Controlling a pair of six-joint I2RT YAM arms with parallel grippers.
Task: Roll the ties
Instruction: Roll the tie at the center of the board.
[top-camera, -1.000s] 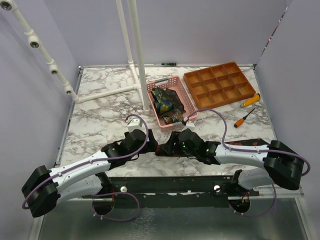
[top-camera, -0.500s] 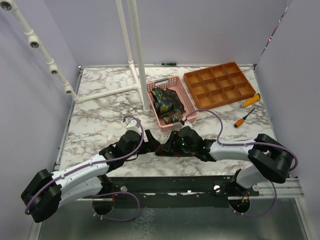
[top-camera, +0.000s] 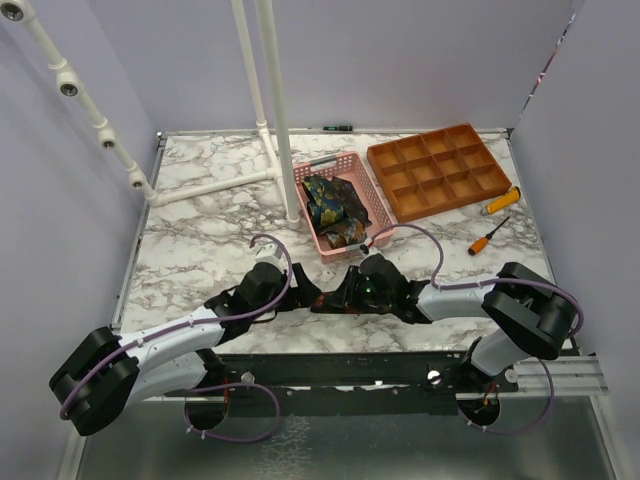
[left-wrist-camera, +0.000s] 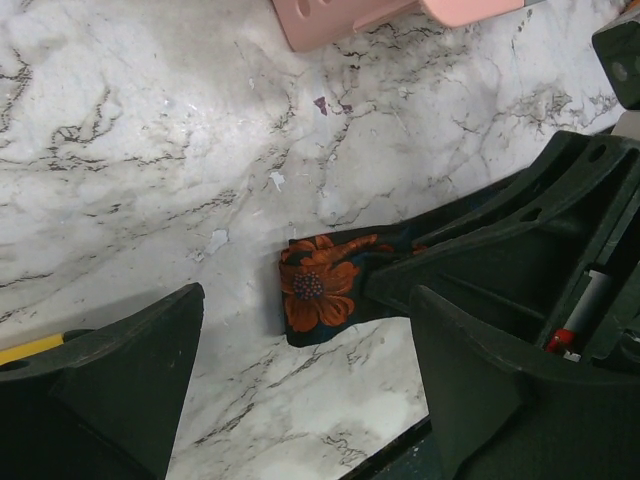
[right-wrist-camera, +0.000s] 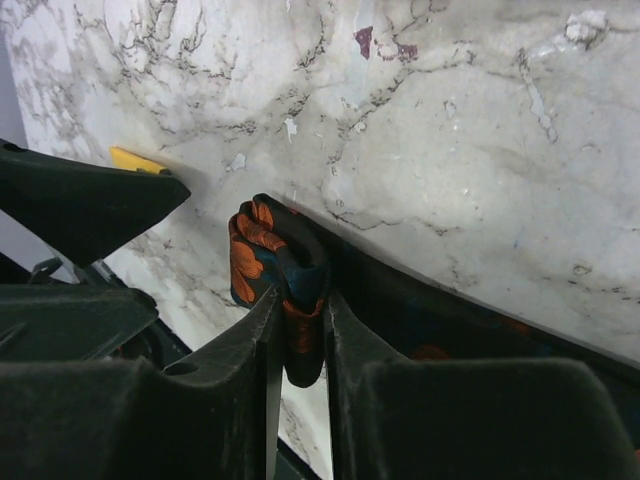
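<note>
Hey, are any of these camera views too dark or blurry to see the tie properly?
Left wrist: the tie is crisp and well lit, while the left fingers are dark and soft. Right wrist: the tie is readable, but the right fingers are nearly black. Top external: the light is even and the picture sharp, but the arms shade and mostly hide it.

The dark fabric tie with orange flowers (left-wrist-camera: 318, 291) shows only its folded end; the rest runs under the right end effector (right-wrist-camera: 299, 312) and out of sight. A yellow sliver (left-wrist-camera: 28, 347) on the marble surface (left-wrist-camera: 150, 150) is too covered to identify. The top edge cuts off the pink plastic basket (left-wrist-camera: 400, 12).
</note>
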